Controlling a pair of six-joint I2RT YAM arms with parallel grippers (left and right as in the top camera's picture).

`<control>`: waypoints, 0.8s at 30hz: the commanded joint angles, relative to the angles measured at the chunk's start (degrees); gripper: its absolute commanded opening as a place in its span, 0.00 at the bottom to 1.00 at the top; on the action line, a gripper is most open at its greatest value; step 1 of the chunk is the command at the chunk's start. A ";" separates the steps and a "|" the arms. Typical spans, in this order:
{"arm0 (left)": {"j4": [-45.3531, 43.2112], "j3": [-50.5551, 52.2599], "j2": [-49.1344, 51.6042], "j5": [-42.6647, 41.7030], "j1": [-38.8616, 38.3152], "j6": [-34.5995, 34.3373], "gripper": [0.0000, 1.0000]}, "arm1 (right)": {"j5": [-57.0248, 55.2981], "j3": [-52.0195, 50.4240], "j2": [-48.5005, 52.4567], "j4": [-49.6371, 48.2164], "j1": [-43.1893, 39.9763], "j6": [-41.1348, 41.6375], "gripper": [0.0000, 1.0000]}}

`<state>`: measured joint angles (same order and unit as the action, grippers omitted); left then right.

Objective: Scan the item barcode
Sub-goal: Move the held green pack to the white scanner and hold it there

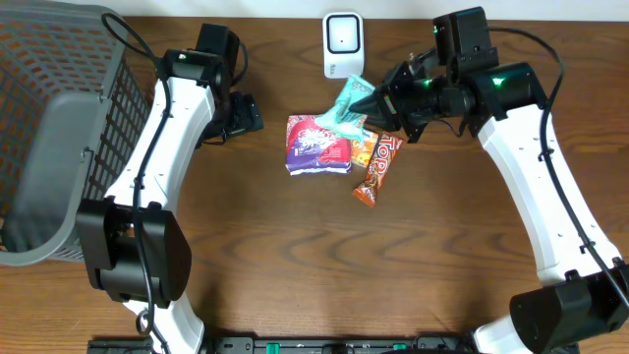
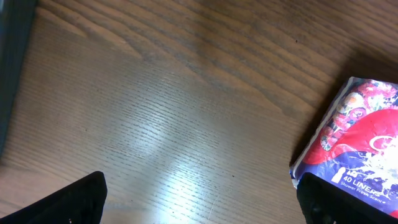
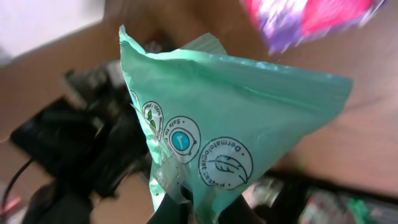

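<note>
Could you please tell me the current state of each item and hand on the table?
right hand: shut on the mint-green plastic pouch.
mint-green plastic pouch: held up off the wooden table.
left hand: open, holding nothing.
purple-and-red liner packet: lying flat on the table.
orange candy bar wrapper: lying flat beside the packet.
white scanner: upright at the back edge.

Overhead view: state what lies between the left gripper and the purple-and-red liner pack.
Only bare wooden table separates the left gripper from the purple-and-red liner pack, in overhead and left wrist views.
</note>
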<state>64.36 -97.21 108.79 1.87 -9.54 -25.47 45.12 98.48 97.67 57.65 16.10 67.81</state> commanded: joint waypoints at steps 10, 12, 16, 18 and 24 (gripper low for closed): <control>0.31 0.15 -0.66 0.76 0.26 0.33 0.98 | 4.22 -0.09 0.22 0.02 -0.52 2.38 0.01; 0.31 0.15 -0.66 0.76 0.26 0.33 0.98 | 3.52 -0.09 0.22 0.02 -0.50 2.40 0.01; 0.31 0.15 -0.66 0.76 0.26 0.33 0.98 | 3.45 -0.09 0.22 0.04 -0.50 2.43 0.01; 0.31 0.15 -0.66 0.76 0.26 0.33 0.98 | 3.45 -0.09 0.22 0.52 -0.52 2.84 0.01; 0.31 0.15 -0.66 0.74 0.26 0.33 0.98 | 7.28 -0.09 0.22 1.70 -0.52 7.39 0.01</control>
<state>64.36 -97.21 108.79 1.87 -9.52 -25.47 49.12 98.48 97.67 59.37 16.10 72.69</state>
